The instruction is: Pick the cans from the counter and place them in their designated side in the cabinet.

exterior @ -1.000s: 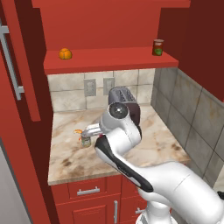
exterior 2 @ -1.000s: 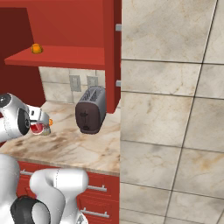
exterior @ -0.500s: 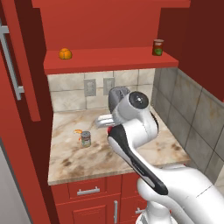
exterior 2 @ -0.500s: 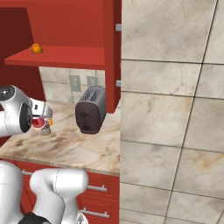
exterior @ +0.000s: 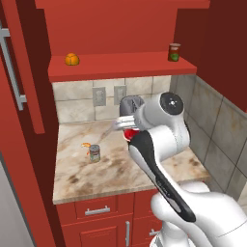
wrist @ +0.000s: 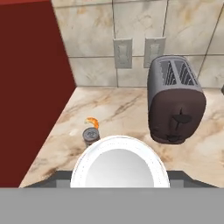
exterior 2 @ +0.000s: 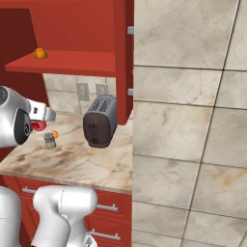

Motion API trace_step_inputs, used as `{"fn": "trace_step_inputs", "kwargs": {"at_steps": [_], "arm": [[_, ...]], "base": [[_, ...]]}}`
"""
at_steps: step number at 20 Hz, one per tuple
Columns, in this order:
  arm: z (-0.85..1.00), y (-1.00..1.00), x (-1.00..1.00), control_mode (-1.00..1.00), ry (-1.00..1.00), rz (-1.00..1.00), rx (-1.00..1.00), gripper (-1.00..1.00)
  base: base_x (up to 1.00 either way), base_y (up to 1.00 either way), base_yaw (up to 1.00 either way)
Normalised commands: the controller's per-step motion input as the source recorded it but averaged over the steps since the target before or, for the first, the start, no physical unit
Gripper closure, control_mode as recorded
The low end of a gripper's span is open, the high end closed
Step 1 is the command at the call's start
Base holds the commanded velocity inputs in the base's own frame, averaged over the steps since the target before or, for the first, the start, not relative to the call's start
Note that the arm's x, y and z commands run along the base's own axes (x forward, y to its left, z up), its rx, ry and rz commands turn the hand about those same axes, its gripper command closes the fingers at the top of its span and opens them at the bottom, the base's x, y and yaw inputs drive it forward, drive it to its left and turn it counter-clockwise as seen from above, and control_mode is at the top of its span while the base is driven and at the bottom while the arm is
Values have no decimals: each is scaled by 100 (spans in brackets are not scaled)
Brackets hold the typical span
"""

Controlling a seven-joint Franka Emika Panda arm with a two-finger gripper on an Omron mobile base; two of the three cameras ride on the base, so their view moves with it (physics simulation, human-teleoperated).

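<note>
the gripper (exterior: 126, 129) is clamped on the red can (exterior: 129, 134), lifted above the counter (exterior: 159, 169) in front of the toaster (wrist: 175, 105), its white top (wrist: 120, 164) showing large in the hand view; so the carry to the cabinet (exterior: 123, 65) looks to be the step in hand. the silver can (exterior: 94, 153) stands on the counter beside a small orange scrap. next, raise the can to shelf height and set it on its side of the shelf, though which side that is i cannot tell from here.
</note>
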Motion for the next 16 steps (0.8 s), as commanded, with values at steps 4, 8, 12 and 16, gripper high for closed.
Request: {"fn": "trace_step_inputs", "kwargs": {"at_steps": [4, 8, 12, 16], "arm": [[41, -15, -22, -100, -11, 0, 0, 100], [37, -15, -22, -100, -8, 0, 0, 100], [38, -14, -19, -100, -2, 0, 0, 100], [39, -20, -26, -100, 0, 0, 0, 100]], "base": [[0, 0, 0], [0, 0, 0], [0, 0, 0], [0, 0, 0]]}}
